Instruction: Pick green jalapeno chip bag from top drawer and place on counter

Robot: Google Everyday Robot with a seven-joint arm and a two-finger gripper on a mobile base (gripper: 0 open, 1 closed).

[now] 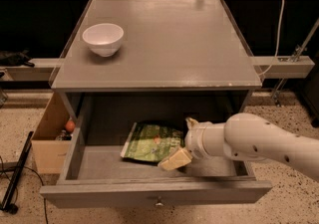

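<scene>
Top drawer (149,194) is open under the counter (174,44), with a small metal knob (159,201) at the middle of its front. Green jalapeno chip bag (149,143) lies flat on the drawer bottom, near the middle, slightly askew. Gripper (178,142) is inside the drawer at the bag's right edge — its pale fingers (174,159) are spread apart, the lower one over the bag's near right corner. White arm (259,141) extends in from the right. White bowl (103,39) sits upright on the counter's left side — well apart from the bag. Brown cardboard box (47,141) stands on the speckled floor (299,198), just left of the drawer, with a small orange round thing (70,126) inside.
</scene>
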